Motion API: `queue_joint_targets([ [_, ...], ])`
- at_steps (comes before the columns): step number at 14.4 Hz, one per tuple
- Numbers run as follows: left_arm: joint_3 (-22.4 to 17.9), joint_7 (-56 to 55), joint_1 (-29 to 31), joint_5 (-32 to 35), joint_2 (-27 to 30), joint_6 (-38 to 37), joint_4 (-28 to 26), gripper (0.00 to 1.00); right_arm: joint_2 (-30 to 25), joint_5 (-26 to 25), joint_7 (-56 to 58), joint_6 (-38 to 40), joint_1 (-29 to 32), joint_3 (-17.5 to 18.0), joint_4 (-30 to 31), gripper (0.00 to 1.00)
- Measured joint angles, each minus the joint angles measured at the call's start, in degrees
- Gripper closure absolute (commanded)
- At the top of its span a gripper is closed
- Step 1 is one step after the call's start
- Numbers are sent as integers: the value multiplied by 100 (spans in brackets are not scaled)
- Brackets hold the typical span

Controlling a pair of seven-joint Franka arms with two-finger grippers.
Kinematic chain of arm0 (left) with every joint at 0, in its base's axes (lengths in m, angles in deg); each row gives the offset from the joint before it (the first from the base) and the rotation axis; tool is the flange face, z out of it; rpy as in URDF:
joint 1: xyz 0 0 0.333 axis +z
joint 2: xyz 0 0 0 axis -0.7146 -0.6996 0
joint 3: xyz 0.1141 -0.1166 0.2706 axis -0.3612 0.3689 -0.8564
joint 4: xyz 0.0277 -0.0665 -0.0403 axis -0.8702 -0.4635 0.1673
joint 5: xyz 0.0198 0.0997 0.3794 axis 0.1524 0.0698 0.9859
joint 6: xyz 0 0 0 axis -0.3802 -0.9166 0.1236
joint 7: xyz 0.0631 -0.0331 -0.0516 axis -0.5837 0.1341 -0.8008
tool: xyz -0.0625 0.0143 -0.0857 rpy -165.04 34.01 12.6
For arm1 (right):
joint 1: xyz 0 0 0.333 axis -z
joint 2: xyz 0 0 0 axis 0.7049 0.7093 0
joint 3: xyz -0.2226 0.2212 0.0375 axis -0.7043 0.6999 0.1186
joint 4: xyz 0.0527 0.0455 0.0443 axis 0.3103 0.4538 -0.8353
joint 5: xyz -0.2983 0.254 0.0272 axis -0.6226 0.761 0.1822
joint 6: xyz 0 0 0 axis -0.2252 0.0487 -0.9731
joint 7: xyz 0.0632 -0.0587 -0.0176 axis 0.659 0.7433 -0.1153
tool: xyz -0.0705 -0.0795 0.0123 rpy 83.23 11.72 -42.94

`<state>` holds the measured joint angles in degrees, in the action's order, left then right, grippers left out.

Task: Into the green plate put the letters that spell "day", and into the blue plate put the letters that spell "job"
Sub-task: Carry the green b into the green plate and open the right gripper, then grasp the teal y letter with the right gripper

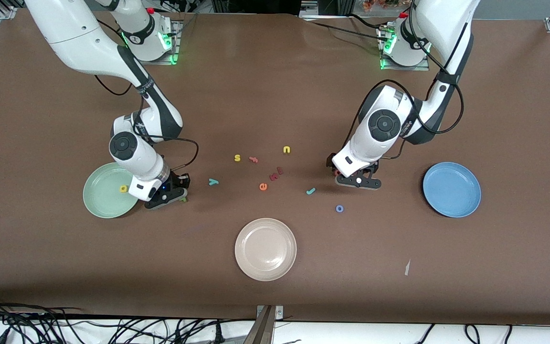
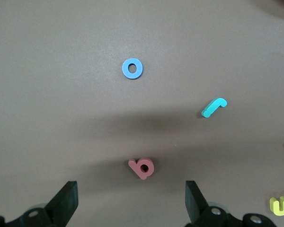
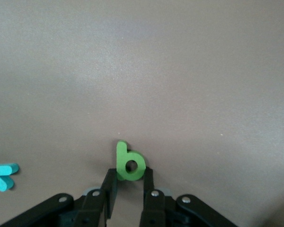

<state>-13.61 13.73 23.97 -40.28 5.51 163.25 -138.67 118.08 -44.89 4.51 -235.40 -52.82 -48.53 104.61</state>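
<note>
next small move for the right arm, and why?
Probably lift straight up, then carry toward the green plate. The right gripper has its jaws shut on the green letter, low at the table beside that plate, where a yellow letter already lies. The left gripper hangs open over the salmon letter.

The front camera looks down from high across the table (image 1: 275, 296) toward both bases. Each wrist camera looks closely down past its own fingers; the blue ring (image 2: 132, 68) below the left gripper (image 2: 131, 201) shows in front too.
</note>
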Motion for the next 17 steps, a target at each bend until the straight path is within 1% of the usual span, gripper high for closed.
queue_joint_targets([
  [2,0,0,0,0,0,0,0,0,-51,-7,94,69,9,-68,-58,76],
  [3,0,0,0,0,0,0,0,0,-151,-8,221,271,41,-121,-91,76],
  [5,-1,0,0,0,0,0,0,0,-496,-8,665,831,251,-195,-136,75],
  [6,-2,0,0,0,0,0,0,0,-700,-8,975,1108,433,-212,-133,74],
  [7,-2,0,0,0,-1,0,0,0,-895,-8,1324,1356,658,-223,-122,70],
  [8,-2,0,0,0,-1,0,0,0,-1054,-8,1659,1566,895,-230,-97,55],
  [9,-3,0,0,0,-1,0,0,0,-1168,-8,1958,1744,1127,-235,-54,29],
  [10,-3,0,0,0,-8,-3,-1,0,-1240,-6,2188,1876,1351,-239,9,20],
  [11,-3,0,0,0,-33,-9,-3,0,-1274,-6,2333,1935,1540,-241,77,17],
  [12,-3,0,0,0,-75,-9,-4,0,-1283,-3,2387,1969,1656,-242,128,17],
  [14,-3,0,0,0,-191,-8,-6,1,-1283,33,2324,2009,1692,-223,180,18],
  [16,-1,0,-3,0,-291,8,-6,4,-1278,83,1845,1998,1592,-55,195,18],
  [17,0,0,-5,0,-326,16,-6,5,-1263,108,1401,1940,1429,50,195,18],
])
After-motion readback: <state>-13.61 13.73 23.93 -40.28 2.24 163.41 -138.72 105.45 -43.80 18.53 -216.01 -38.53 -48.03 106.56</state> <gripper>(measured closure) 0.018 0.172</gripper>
